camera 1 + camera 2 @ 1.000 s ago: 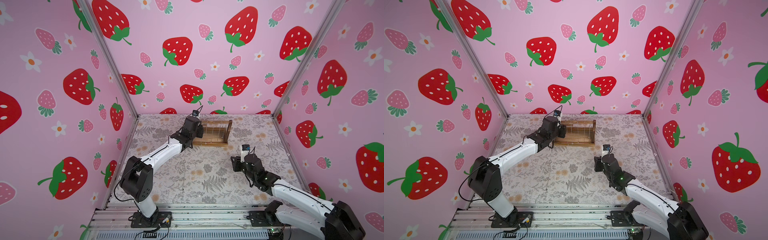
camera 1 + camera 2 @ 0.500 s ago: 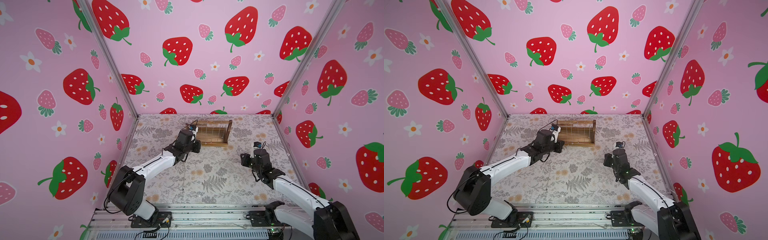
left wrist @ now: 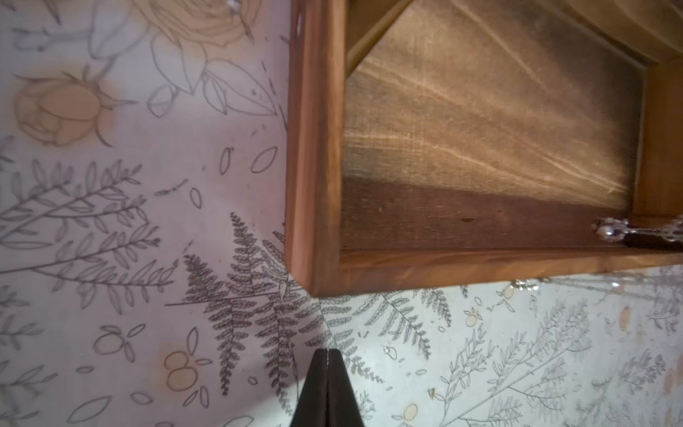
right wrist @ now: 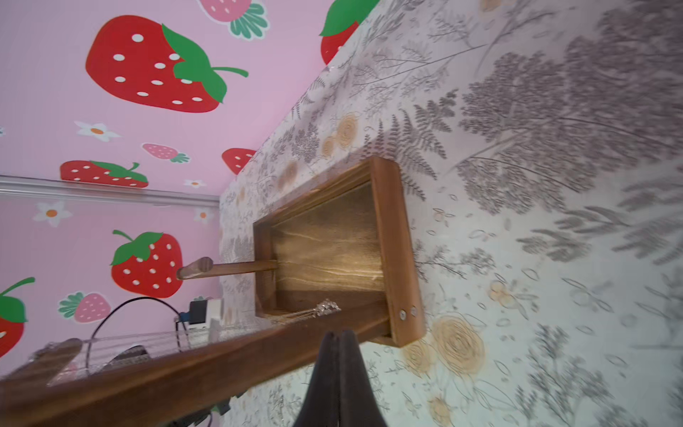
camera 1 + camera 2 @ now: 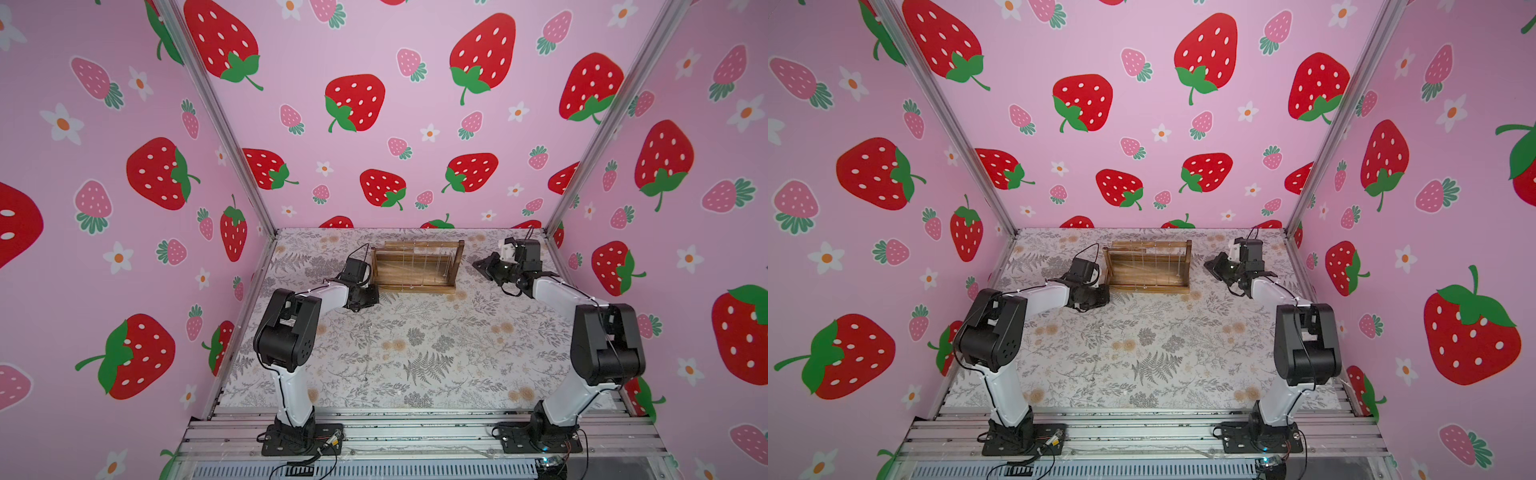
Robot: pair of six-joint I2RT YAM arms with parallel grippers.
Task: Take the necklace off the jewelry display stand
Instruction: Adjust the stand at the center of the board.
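The brown wooden jewelry display stand (image 5: 417, 283) (image 5: 1148, 284) stands at the back of the floral mat. Thin necklace chains (image 5: 417, 262) hang from its top bars; a silvery pendant (image 3: 610, 231) (image 4: 327, 307) dangles over the tray. A thin dark strand (image 5: 367, 353), possibly a necklace, lies on the mat in front. My left gripper (image 5: 372, 292) (image 3: 327, 351) is shut and empty, low by the stand's front left corner. To the right of the stand, my right gripper (image 5: 478, 264) (image 4: 338, 332) is shut and empty beside the right upright (image 4: 155, 380).
Pink strawberry walls (image 5: 395, 124) close in the back and both sides. Both arms are folded back with raised elbows (image 5: 286, 332) (image 5: 604, 345). A metal rail (image 5: 415, 428) runs along the front edge of the floral mat (image 5: 436, 353).
The left gripper drew back from the stand's left end to its front left corner. The right gripper swung from mid-mat to the stand's right side. Both arms folded back and both grippers shut.
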